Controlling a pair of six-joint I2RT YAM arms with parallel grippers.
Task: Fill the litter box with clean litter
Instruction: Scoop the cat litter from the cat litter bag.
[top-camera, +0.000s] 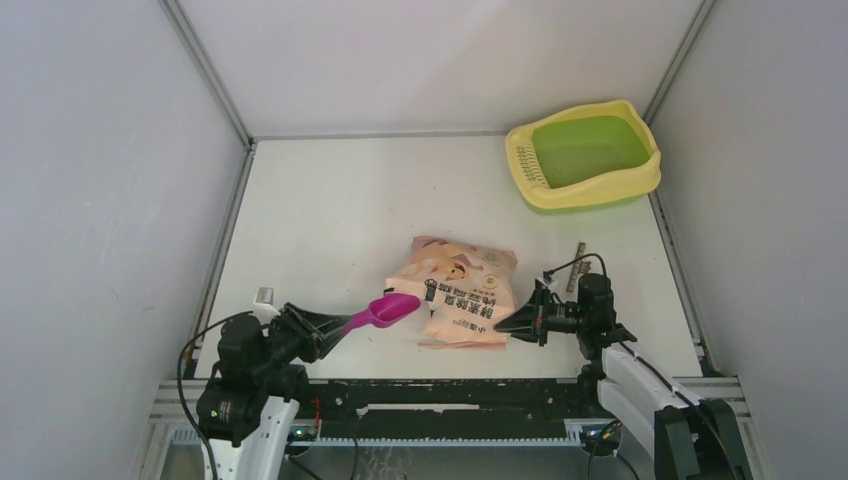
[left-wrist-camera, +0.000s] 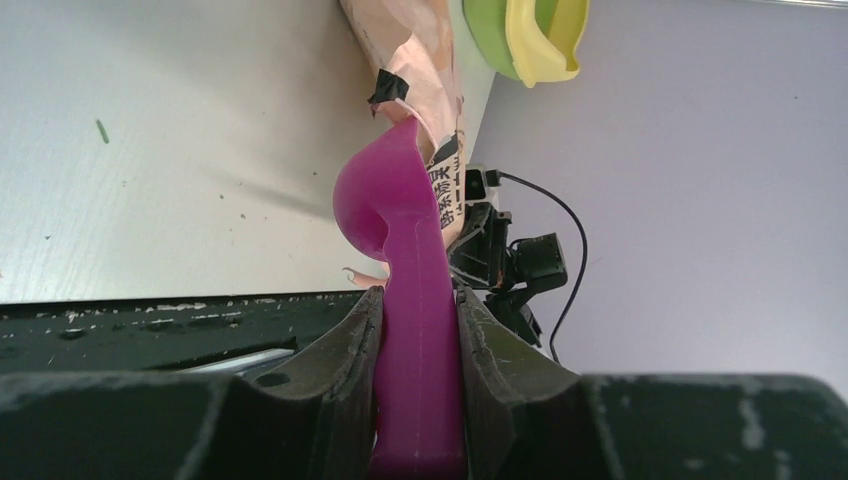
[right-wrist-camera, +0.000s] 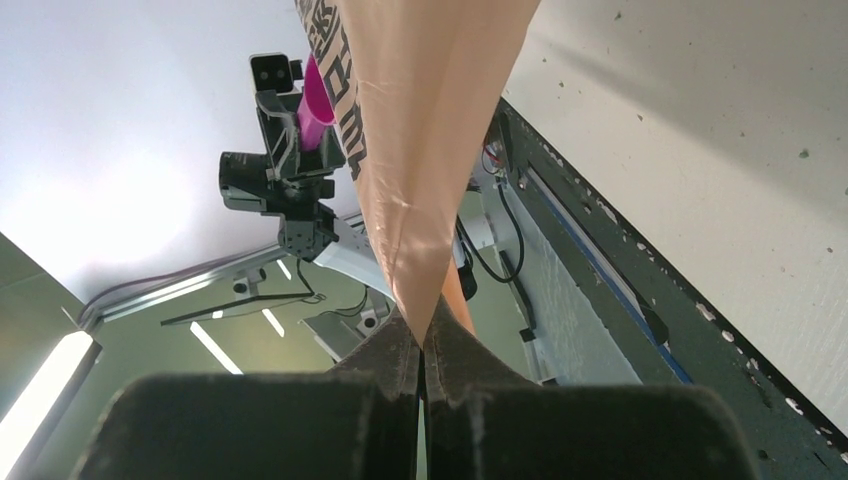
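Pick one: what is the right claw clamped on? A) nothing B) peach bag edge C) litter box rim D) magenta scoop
B: the right claw is shut on an edge of the bag in its wrist view; the scoop is in the left claw.

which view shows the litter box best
Top external: the whole litter box shows, yellow rim, green basin and slotted grille. Left wrist catches only a cropped corner of it at the top edge; right wrist shows none.
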